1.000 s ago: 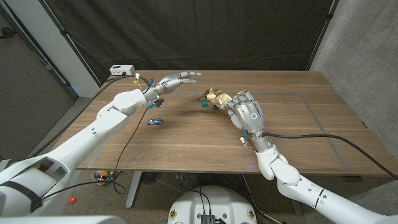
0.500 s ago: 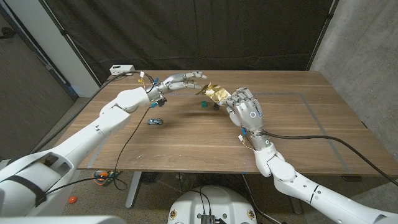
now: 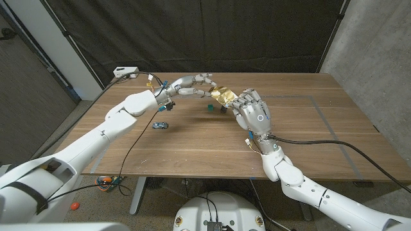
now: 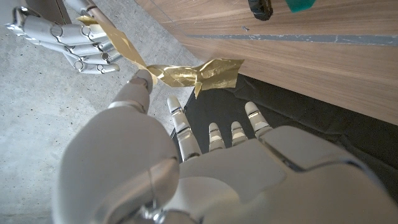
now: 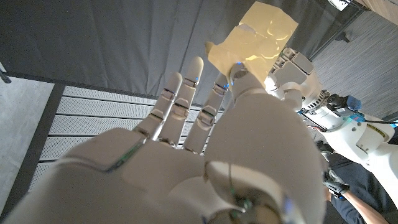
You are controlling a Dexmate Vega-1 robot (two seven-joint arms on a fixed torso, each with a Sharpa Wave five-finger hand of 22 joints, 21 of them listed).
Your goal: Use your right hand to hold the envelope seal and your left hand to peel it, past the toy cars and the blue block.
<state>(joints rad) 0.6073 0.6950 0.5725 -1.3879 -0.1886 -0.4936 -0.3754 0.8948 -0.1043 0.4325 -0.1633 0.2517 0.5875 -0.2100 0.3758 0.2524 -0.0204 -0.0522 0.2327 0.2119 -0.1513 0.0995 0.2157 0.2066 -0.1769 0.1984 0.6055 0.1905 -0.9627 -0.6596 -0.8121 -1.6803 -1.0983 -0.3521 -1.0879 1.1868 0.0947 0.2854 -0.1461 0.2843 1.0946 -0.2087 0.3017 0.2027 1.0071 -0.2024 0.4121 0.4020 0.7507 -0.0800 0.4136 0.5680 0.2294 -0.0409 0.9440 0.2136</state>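
Note:
A crumpled gold envelope (image 3: pixel 223 94) hangs above the table's far middle. My right hand (image 3: pixel 252 113) grips one end of it in its fingertips, palm upright; the right wrist view shows the envelope (image 5: pixel 261 32) above that hand's thumb. My left hand (image 3: pixel 192 83) reaches in from the left, fingers spread. In the left wrist view its thumb touches the envelope's gold strip (image 4: pixel 186 74), which runs on to my right hand (image 4: pixel 68 37). A blue block (image 3: pixel 209 108) lies just under the envelope. A small toy car (image 3: pixel 160 124) sits nearer, to the left, and a dark toy car (image 4: pixel 260 6) beside the block (image 4: pixel 298 5).
A white box (image 3: pixel 125 70) with a cable sits at the table's far left corner. A black cable (image 3: pixel 138 138) hangs from my left arm over the wooden table (image 3: pixel 321 128). Dark curtains stand behind.
My left hand has moved a little further right until its thumb meets the envelope. My right hand has kept hold of the envelope, which now hangs more stretched out.

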